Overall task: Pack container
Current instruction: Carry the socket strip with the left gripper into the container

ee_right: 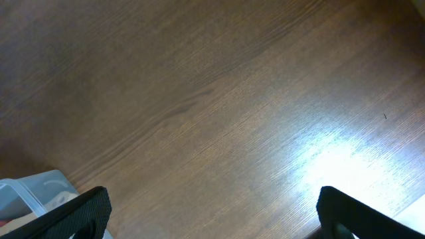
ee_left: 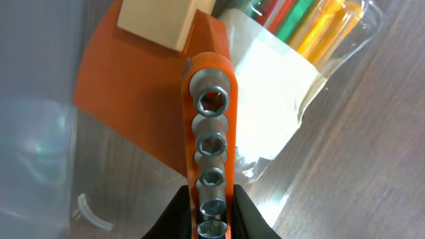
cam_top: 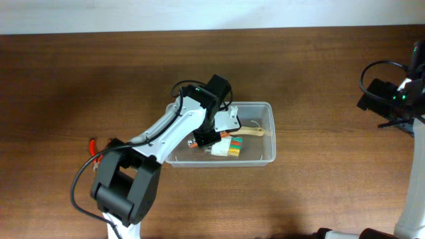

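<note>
The clear plastic container [cam_top: 265, 133] sits at the table's middle. My left gripper [cam_top: 207, 138] is inside its left half, shut on an orange rail of steel sockets [ee_left: 211, 143], which points away from the fingers. Beyond the rail lie a clear pack of coloured markers [ee_left: 312, 33] and a wooden-handled tool with an orange blade [ee_left: 126, 99]. From above, the marker pack [cam_top: 229, 149] and the wooden-handled tool [cam_top: 251, 131] lie in the tub. My right gripper [ee_right: 209, 209] is open and empty over bare table at the far right; the container's corner [ee_right: 30, 189] shows at its lower left.
A small red-orange tool [cam_top: 95, 147] lies on the table left of the left arm's base. The right arm [cam_top: 398, 96] stands near the right edge. The table's far edge meets a white wall.
</note>
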Controlling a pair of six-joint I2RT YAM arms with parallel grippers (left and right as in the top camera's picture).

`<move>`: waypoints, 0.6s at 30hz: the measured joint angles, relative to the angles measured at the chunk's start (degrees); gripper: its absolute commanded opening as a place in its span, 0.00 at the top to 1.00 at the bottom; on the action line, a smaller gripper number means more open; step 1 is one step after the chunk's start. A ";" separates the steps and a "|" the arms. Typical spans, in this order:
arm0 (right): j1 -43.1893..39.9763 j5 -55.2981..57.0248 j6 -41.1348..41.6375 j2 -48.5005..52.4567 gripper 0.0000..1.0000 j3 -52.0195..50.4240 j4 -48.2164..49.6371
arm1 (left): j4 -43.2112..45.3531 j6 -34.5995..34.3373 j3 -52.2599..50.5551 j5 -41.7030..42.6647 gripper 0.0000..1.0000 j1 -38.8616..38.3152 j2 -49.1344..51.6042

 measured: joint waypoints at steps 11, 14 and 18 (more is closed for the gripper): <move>0.00 0.02 -0.02 0.00 0.01 0.00 -0.02 | -0.48 0.09 0.00 -0.68 0.52 0.00 0.55; 0.00 0.02 0.00 0.00 0.01 0.00 -0.02 | -1.92 -1.84 0.96 -2.34 0.39 0.00 0.48; 0.00 0.00 -0.15 0.00 0.01 0.00 -0.02 | -6.34 -5.22 5.73 -5.79 0.03 0.46 -1.53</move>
